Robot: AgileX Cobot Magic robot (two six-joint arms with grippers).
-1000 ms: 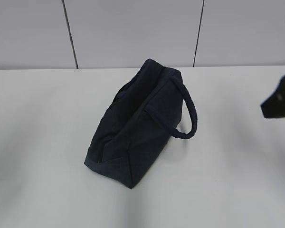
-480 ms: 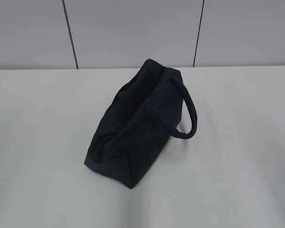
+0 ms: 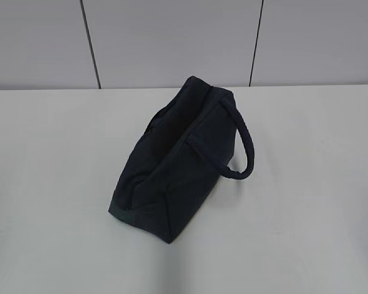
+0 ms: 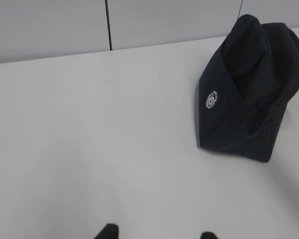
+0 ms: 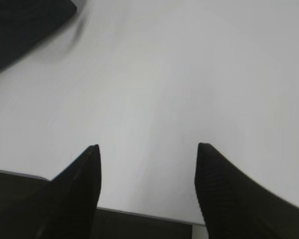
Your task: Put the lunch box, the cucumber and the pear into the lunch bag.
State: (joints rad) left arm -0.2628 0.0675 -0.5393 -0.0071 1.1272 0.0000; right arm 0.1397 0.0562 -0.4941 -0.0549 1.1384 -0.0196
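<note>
Exterior view – lunch bag [image 3: 178,162] lying diagonally, near-left to far-right, left hand [image 4: 157,234], right hand [image 5: 147,164] – both spread, empty

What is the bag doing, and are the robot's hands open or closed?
Lunch bag: alone on the table, top closed, one handle looping out to the side.
Left end effector: open, holding nothing, only its tips show.
Right end effector: open, holding nothing, over bare table.
</note>
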